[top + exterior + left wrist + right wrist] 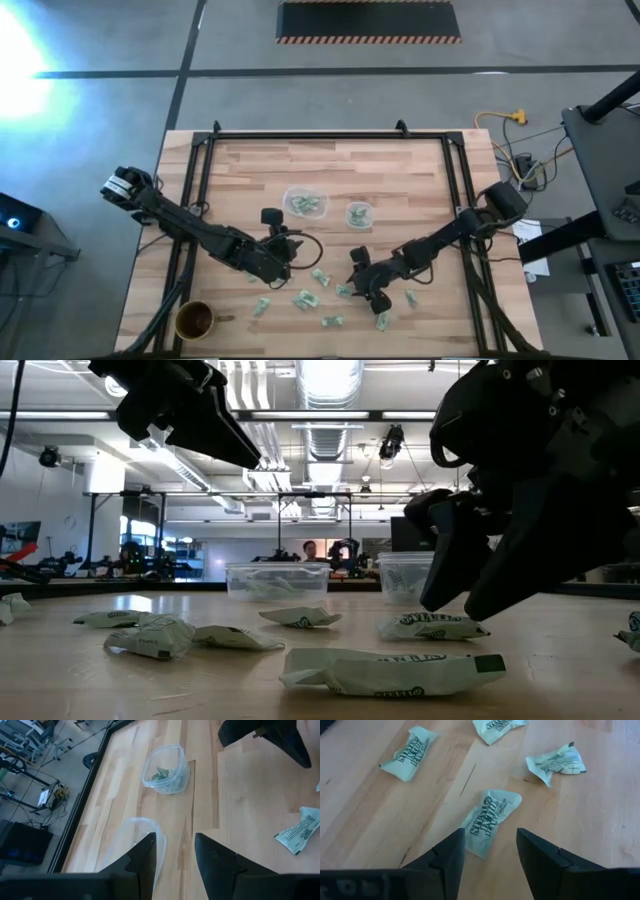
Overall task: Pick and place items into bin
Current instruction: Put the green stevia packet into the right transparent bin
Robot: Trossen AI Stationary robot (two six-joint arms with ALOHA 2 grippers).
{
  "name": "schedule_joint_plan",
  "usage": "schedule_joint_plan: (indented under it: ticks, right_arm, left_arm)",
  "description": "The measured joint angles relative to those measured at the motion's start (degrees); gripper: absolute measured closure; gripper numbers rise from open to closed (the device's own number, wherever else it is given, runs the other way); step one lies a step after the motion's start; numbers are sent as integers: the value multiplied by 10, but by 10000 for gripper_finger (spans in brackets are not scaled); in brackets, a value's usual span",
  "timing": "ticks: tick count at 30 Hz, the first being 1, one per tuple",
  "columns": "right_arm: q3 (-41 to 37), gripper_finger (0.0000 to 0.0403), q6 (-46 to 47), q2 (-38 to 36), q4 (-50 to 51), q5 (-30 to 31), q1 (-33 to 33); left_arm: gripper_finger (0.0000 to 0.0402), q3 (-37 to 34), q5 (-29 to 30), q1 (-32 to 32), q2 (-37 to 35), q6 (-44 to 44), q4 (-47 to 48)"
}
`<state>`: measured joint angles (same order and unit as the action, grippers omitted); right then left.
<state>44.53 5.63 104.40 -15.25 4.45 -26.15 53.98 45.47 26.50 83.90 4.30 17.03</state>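
Right gripper (pixel 490 855) is down low over the table, fingers spread apart, and a wrapped piece (pixel 490 820) lies flat on the wood right between and just ahead of the tips. Nothing is gripped yet. Around it, more wrapped pieces are scattered toward the table's near edge (pixel 320 352), one at (pixel 410 752) and one at (pixel 555 762) (crinkled, one corner sticking up). These look feather-light and soft, thin crackly film, likely slippery; my read is a pinch across the narrow middle of the packet, straddling it, since a flat edge could slide out or the piece skate away when nudged.

Left gripper (pixel 175 855) hovers part open and empty on the near side of the clear bins: one bin (pixel 167 770) already holds a few pieces, a second bin (pixel 142 827) sits just beyond its fingers, both near the table's middle. The brown cup (pixel 195 320) stands at the near left corner, well apart.
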Motion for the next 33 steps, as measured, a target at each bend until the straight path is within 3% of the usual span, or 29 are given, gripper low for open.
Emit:
schedule_joint_plan:
  ticks: [13, 25, 33]
  right_arm:
    - [0, 281, -2, 6, 5, -15, 0]
    - [1, 389, -48, 3, 29, -16, -1]
    - [1, 394, -59, -6, 32, -15, -1]
  left_arm:
    - [283, 0, 0, 0, 0, 0, 0]
    - [283, 0, 0, 0, 0, 0, 0]
    - [283, 0, 0, 0, 0, 0, 0]
